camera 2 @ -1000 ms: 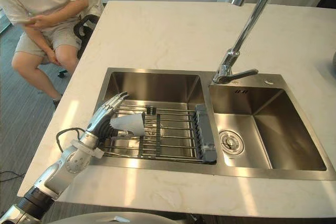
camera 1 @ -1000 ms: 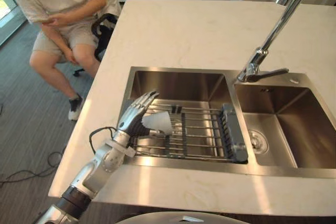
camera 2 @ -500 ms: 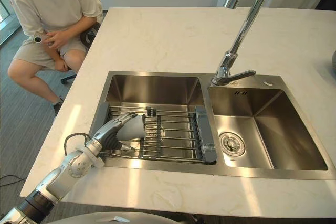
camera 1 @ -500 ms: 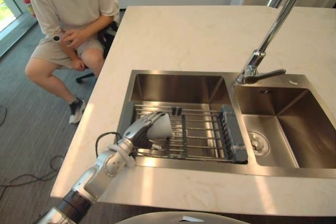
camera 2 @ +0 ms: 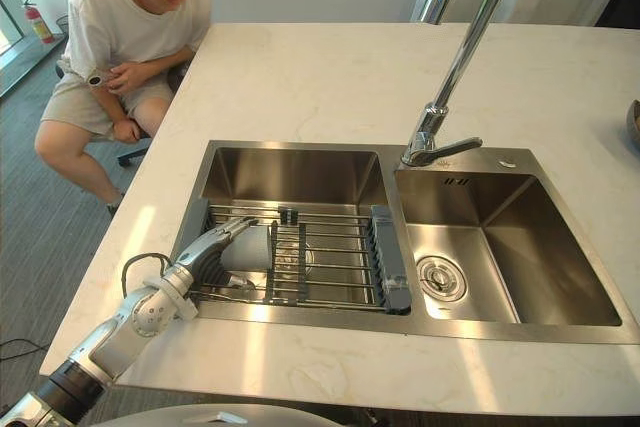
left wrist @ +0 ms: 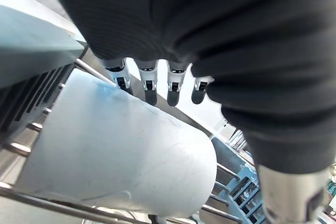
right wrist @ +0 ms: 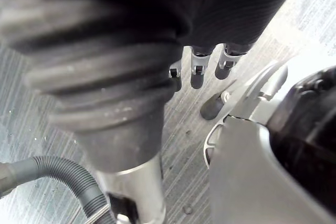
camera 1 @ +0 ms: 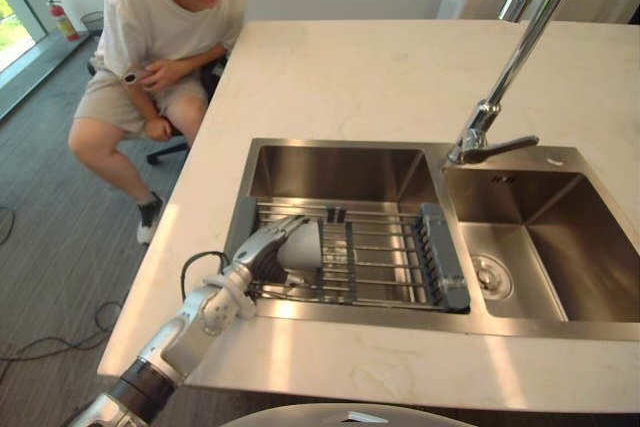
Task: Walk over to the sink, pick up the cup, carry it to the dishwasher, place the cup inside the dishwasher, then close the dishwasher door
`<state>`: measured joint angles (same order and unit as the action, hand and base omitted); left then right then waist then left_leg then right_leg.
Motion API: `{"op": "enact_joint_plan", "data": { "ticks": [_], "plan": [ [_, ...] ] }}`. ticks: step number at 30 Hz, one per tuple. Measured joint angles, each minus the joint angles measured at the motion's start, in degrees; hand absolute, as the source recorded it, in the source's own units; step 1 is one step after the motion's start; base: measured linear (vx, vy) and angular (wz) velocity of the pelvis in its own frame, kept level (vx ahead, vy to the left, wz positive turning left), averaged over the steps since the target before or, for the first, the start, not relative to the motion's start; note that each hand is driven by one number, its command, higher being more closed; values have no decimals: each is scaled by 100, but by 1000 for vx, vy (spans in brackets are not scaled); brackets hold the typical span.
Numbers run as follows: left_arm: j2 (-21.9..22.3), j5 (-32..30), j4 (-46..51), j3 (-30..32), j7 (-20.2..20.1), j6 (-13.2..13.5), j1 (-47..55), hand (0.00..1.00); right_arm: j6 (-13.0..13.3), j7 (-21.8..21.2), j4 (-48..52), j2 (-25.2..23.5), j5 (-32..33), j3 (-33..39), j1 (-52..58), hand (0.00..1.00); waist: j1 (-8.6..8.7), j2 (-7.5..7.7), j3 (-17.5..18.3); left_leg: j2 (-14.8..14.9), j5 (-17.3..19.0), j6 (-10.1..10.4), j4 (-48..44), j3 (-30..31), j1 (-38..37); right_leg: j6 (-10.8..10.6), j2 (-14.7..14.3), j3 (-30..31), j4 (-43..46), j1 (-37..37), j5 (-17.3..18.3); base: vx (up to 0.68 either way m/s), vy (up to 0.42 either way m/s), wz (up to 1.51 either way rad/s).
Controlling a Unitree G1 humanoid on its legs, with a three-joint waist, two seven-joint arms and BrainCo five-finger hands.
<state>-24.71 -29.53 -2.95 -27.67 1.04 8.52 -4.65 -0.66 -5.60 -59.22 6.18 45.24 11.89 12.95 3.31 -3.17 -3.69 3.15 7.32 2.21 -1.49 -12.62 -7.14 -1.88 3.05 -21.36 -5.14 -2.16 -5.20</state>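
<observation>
A white cup [camera 1: 306, 244] lies on its side on the wire rack [camera 1: 390, 259] in the left basin of the sink [camera 1: 340, 167]. My left hand [camera 1: 265, 247] reaches into that basin from the near left. Its fingers [left wrist: 150, 83] lie stretched over the top of the cup [left wrist: 121, 150] and their dark tips touch it, while the thumb stays off to the side. The cup [camera 2: 252, 247] rests on the rack, not lifted. My right hand [right wrist: 195, 74] hangs low above the grey floor with relaxed fingers and nothing in it.
A tall chrome faucet [camera 1: 500, 77] stands between the basins, and the right basin [camera 1: 560, 247] has a drain [camera 1: 487, 274]. The pale stone countertop [camera 1: 380, 67] surrounds the sink. A person [camera 1: 160, 37] sits on a chair beyond the counter's left edge.
My left hand has come down from beside the cup, and its fingers now lie over the cup's top. The camera has tilted up, so the whole scene sits lower.
</observation>
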Motion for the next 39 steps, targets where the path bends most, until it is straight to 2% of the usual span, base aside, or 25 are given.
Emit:
{"op": "enact_joint_plan", "data": {
  "ticks": [13, 18, 21, 27, 29, 32, 33, 39],
  "plan": [
    [17, -749, -734, -121, -38, -301, -597, 0, -53, 101, 0, 54, 62, -120, -5, 0, 58, 9, 11, 20, 2, 14, -24, -128, -12, 31, -21, 110, 0, 25, -21, -2, 0, -4],
    [21, -888, -1147, -289, -409, -334, -850, 0, -71, 123, 0, 56, 166, -225, -19, 0, 158, 7, 11, 29, 43, 81, -13, -176, -1, 49, -38, 198, 0, 49, -34, -29, 6, -7],
    [78, -903, -1432, -318, -448, -369, -1010, 0, -71, 133, -9, 56, 166, -225, -21, 0, 198, 12, 8, 40, 49, 88, 1, -251, 3, 53, -59, 252, 0, 92, -36, -13, 6, -12],
    [59, -880, -1399, -329, -1174, -508, -1210, 0, -65, 239, -26, 57, 163, -224, 33, 0, 171, 8, 13, 43, 43, 83, 17, -313, -35, 71, -78, 349, 1, 132, -49, 9, 10, -5],
    [61, -813, -1431, -325, -1530, -761, -1349, 0, -48, 238, -26, 58, 161, -226, 27, 0, 206, 10, 11, 36, 38, 75, 6, -315, -56, 72, -75, 358, 2, 131, -50, 7, 10, -2],
    [60, -662, -1453, -321, -1875, -916, -1448, 0, -16, 239, -31, 57, 159, -225, 31, 0, 302, 8, 11, 33, 38, 75, 2, -314, -55, 72, -73, 363, 2, 129, -50, 0, 0, 0],
    [61, -662, -1453, -327, -1952, -965, -1479, 100, -6, 239, -32, 57, 159, -226, 31, 0, 318, 8, 11, 31, 41, 79, 2, -314, -55, 72, -73, 368, 2, 128, -50, 0, 0, 0],
    [59, -668, -1453, -327, -2152, -1000, -1557, 100, 37, 243, -32, 68, 159, -275, 32, 0, 325, 2, 4, 29, 55, 102, 5, -301, 8, 78, -67, 365, 2, 138, -55, -21, 3, 1]
  ]
}}
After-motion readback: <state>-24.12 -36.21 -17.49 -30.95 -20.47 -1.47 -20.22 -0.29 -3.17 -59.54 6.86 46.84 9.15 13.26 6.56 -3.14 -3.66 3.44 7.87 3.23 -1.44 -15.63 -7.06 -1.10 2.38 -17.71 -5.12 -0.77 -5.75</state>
